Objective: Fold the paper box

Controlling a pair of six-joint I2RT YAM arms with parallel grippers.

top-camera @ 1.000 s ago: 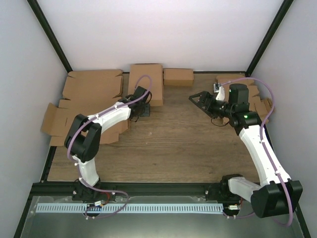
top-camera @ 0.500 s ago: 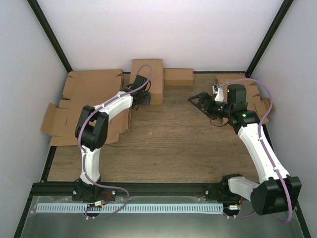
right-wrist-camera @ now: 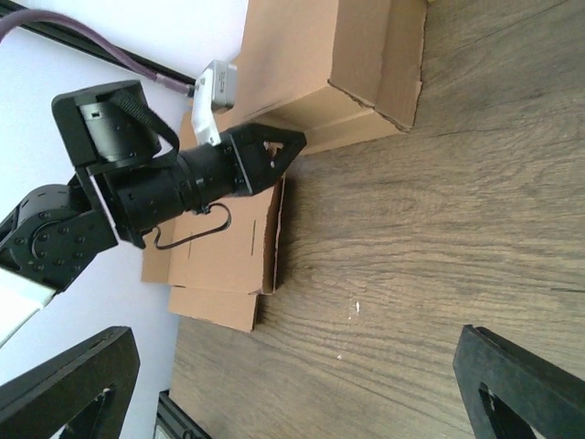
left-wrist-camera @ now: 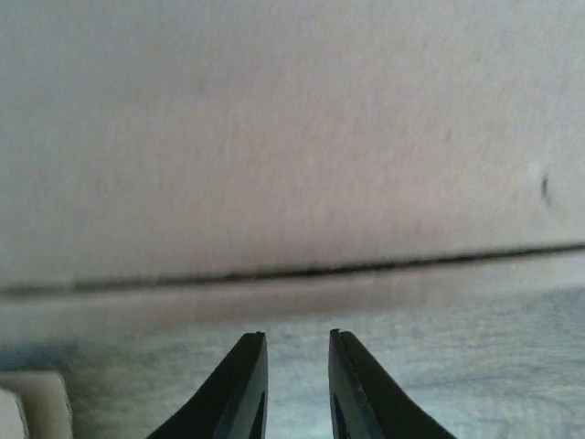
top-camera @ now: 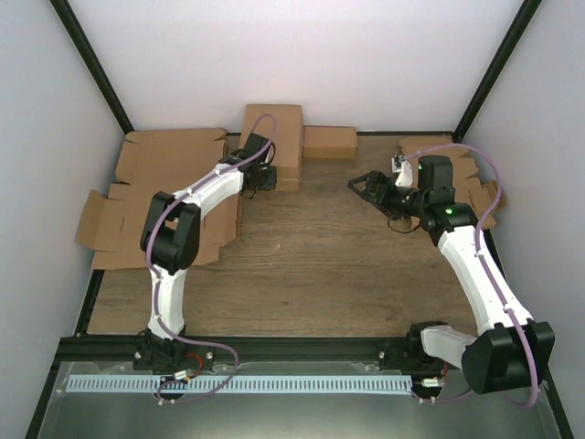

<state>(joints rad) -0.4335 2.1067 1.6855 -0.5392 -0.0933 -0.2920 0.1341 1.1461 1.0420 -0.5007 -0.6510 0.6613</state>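
Note:
The paper box (top-camera: 272, 137) is a folded brown cardboard box lying at the back of the table near the wall. My left gripper (top-camera: 263, 180) is at its near side. In the left wrist view the fingertips (left-wrist-camera: 251, 340) stand a narrow gap apart with nothing between them, and the box's face (left-wrist-camera: 292, 137) fills the view just ahead. The right wrist view shows the left gripper (right-wrist-camera: 297, 139) tip against the box (right-wrist-camera: 320, 55). My right gripper (top-camera: 361, 186) hangs wide open and empty over the table right of centre, its fingers (right-wrist-camera: 64, 384) at the frame's edges.
A smaller narrow cardboard box (top-camera: 329, 142) stands right of the paper box. Flat die-cut cardboard blanks (top-camera: 169, 160) lie stacked at the left, also seen in the right wrist view (right-wrist-camera: 219, 265). Small notched blanks (top-camera: 471, 178) are piled at the far right behind the right arm.
My left arm has reached farther back and the paper box has slid a little toward the back wall. The right arm has barely moved.

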